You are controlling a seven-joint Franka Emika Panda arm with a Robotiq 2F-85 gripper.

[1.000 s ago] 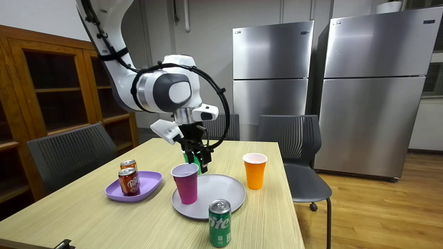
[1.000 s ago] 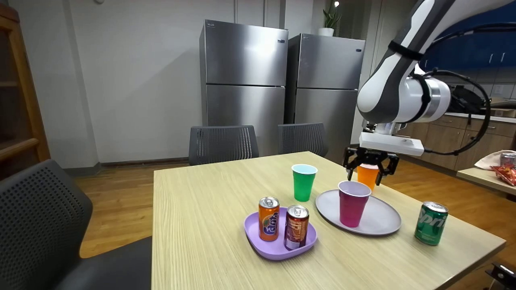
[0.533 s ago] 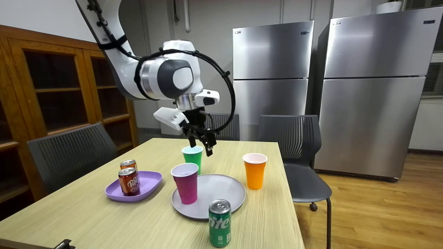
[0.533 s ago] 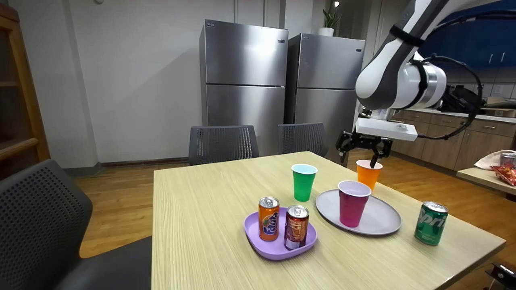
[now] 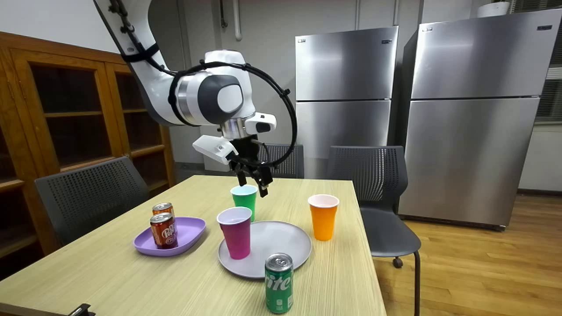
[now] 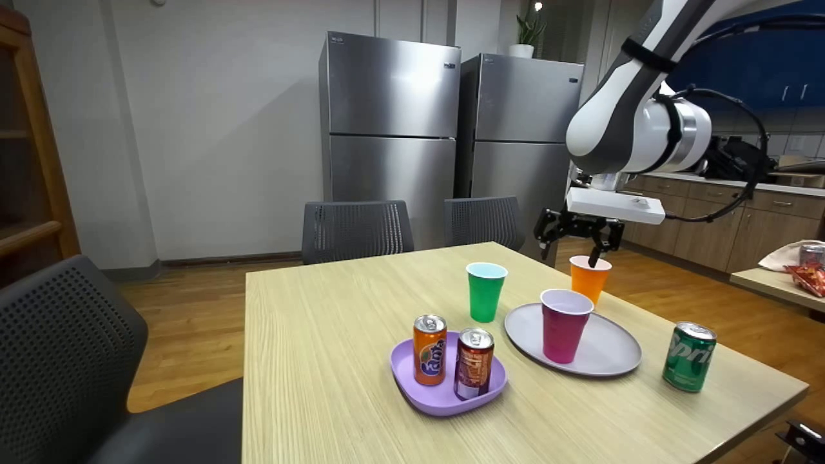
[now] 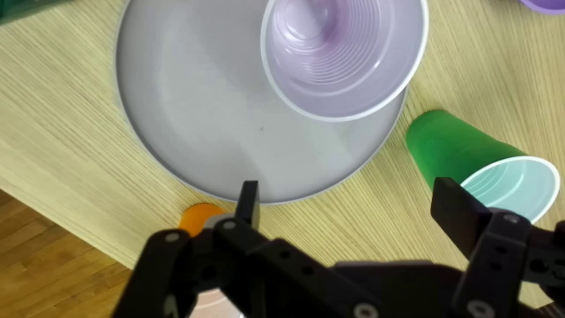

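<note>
Two dark fingers (image 5: 263, 188) of your jaws are spread wide in an exterior view and hold only air above the desk (image 5: 131, 281). The magenta cup (image 5: 237, 239) stands upright on the grey plate (image 5: 281, 241), lower than your jaws and nearer to the camera. Also in an exterior view, the jaws are higher than the orange cup (image 6: 586, 287), whose rim one finger partly covers, and apart from the green cup (image 6: 485, 299). In the wrist view you see the magenta cup beyond both fingers, the green cup partly behind one, the orange cup mostly hidden behind the other.
</note>
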